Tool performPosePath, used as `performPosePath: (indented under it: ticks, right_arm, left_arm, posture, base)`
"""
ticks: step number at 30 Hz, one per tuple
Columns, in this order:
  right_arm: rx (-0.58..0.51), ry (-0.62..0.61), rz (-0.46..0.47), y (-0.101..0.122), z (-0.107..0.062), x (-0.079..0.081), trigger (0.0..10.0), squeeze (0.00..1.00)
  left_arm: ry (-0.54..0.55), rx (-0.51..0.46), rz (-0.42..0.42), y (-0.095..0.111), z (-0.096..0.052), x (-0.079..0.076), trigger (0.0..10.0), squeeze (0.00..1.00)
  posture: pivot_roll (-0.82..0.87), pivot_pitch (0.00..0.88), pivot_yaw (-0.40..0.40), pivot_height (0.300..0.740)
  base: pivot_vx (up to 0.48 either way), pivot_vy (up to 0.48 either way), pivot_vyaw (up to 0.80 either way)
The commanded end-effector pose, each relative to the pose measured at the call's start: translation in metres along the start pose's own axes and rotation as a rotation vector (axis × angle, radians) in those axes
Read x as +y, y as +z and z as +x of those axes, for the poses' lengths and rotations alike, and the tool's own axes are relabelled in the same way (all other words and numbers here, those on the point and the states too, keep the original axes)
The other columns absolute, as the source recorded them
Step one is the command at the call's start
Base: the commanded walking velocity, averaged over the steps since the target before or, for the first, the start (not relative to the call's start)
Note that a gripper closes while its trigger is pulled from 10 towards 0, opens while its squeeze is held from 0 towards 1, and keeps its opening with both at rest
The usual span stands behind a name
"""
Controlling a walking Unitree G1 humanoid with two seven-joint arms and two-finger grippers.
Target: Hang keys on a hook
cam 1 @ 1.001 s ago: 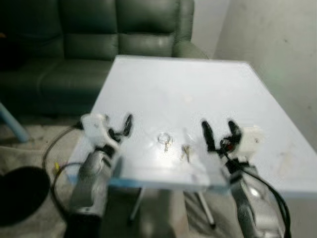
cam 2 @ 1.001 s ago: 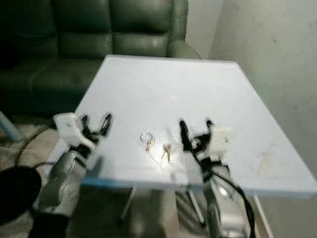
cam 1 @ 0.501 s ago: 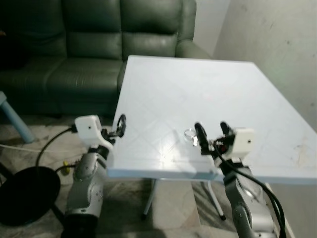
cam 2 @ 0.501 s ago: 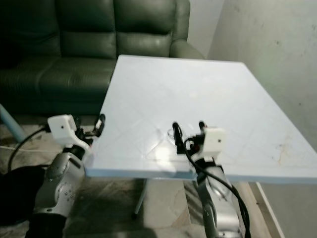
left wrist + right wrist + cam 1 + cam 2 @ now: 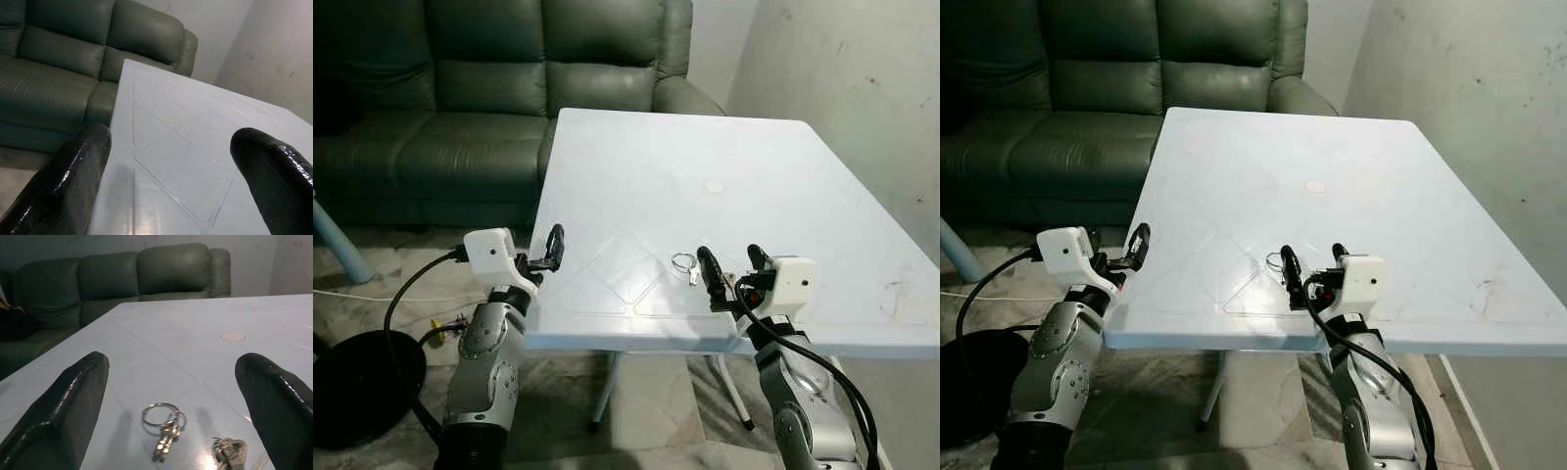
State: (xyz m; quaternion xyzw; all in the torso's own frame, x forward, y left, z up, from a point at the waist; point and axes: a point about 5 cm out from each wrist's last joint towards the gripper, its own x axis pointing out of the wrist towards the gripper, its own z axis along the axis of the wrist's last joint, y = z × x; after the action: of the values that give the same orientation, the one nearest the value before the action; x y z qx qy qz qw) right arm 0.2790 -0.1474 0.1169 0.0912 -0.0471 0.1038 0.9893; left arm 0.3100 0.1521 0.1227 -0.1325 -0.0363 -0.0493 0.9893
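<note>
Right gripper (image 5: pixel 728 277) wide open, empty, just short of key ring (image 5: pixel 164 423) on white table (image 5: pixel 724 157). Left gripper (image 5: pixel 166 181) open, empty, at table's left edge.

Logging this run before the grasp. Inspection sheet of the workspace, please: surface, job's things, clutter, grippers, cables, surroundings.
Surface: pale blue square plastic table, bare but for the items below.
Job's things: silver keys on a round ring and a second small silver key bunch lying near the front edge; no hook seen.
Clutter: small round pale disc mid-table.
Grippers: left gripper open at the table's left edge; right gripper open, just short of the keys.
Cables: black cable from left arm.
Surroundings: dark green leather sofa, grey wall.
</note>
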Motion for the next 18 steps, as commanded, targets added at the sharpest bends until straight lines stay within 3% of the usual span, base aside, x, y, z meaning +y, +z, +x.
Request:
performPosePath:
  ticks: [1, 14, 18]
  right_arm:
    - [-0.011, -0.008, -0.01, 0.005, 0.0, -0.004, 10.0, 0.0]
    - [0.009, 0.002, -0.028, 0.004, 0.0, -0.006, 10.0, 0.0]
    - [0.044, 0.012, -0.083, 0.002, 0.002, -0.012, 10.0, 0.0]
  left_arm:
    - [-0.004, -0.032, -0.031, 0.004, 0.002, -0.005, 10.0, 0.0]
    - [0.039, -0.001, 0.002, 0.001, 0.005, -0.009, 10.0, 0.0]
    - [-0.051, 0.007, 0.024, -0.001, 0.001, -0.023, 10.0, 0.0]
  posture:
    - [-0.04, 0.0, -0.066, 0.74]
    - [-0.04, 0.0, -0.07, 0.74]
    - [-0.04, 0.0, -0.072, 0.74]
  base:
    - [0.0, 0.0, 0.0]
    - [0.0, 0.0, 0.0]
    - [0.0, 0.0, 0.0]
